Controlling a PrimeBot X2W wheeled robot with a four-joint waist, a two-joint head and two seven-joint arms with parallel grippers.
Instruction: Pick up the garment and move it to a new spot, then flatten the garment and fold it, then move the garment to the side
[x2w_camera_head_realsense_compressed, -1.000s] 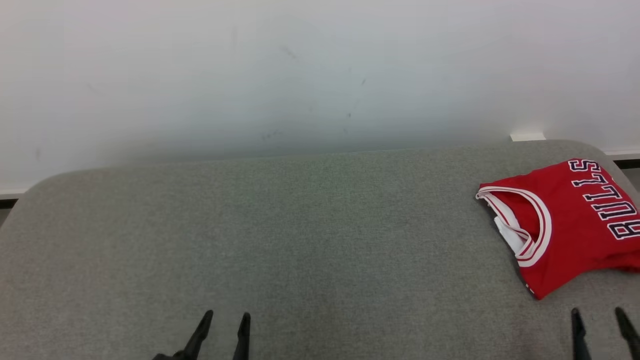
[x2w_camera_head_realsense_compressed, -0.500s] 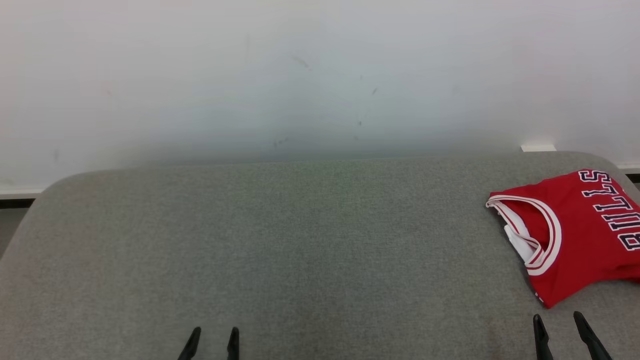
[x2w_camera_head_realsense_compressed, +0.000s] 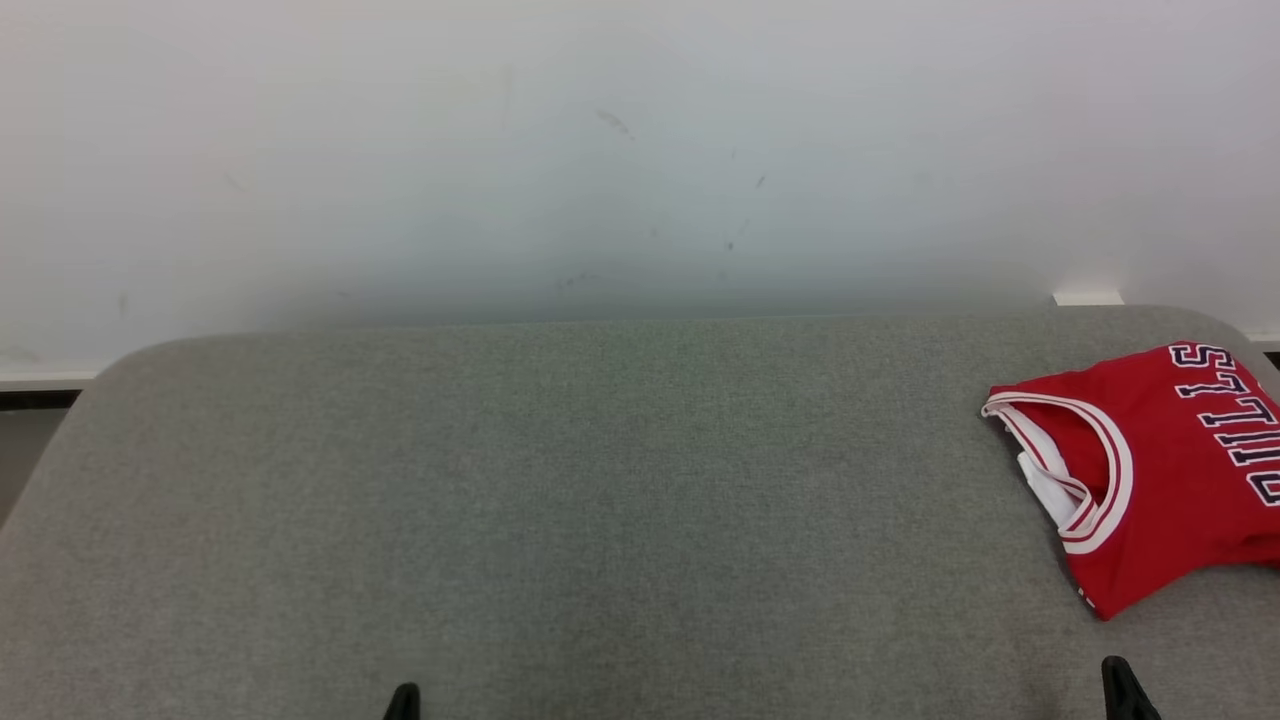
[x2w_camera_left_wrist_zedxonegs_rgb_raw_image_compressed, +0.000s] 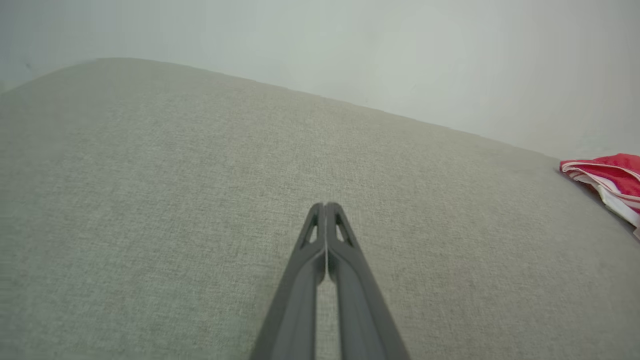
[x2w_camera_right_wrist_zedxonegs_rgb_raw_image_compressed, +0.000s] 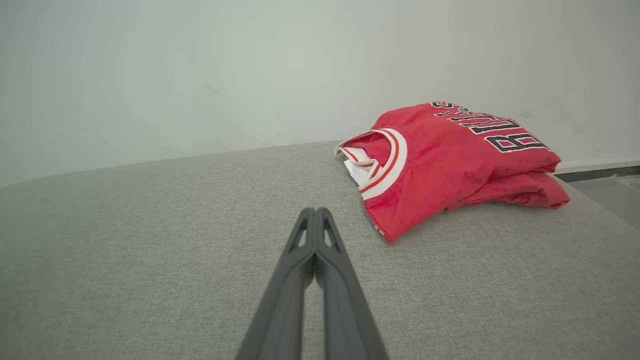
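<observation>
The garment (x2w_camera_head_realsense_compressed: 1170, 480) is a red jersey with white trim and dark lettering, folded into a compact stack at the right end of the grey padded table (x2w_camera_head_realsense_compressed: 600, 500). The right wrist view has the garment (x2w_camera_right_wrist_zedxonegs_rgb_raw_image_compressed: 450, 160) ahead and to the right of my right gripper (x2w_camera_right_wrist_zedxonegs_rgb_raw_image_compressed: 316, 212), which is shut and holds nothing. My left gripper (x2w_camera_left_wrist_zedxonegs_rgb_raw_image_compressed: 325, 206) is shut too, over bare grey cloth, with the garment (x2w_camera_left_wrist_zedxonegs_rgb_raw_image_compressed: 610, 180) far off at the right edge. In the head view each gripper shows as a single dark tip at the bottom edge, left gripper (x2w_camera_head_realsense_compressed: 403, 700) and right gripper (x2w_camera_head_realsense_compressed: 1125, 685).
A white wall (x2w_camera_head_realsense_compressed: 600, 150) rises right behind the table's far edge. The table has rounded corners, and a strip of floor (x2w_camera_right_wrist_zedxonegs_rgb_raw_image_compressed: 610, 185) shows past its right end.
Both grippers have shut and drawn back toward the bottom edge of the head view. The head camera has shifted a little, so the whole picture has slid right and down. The garment lies as before.
</observation>
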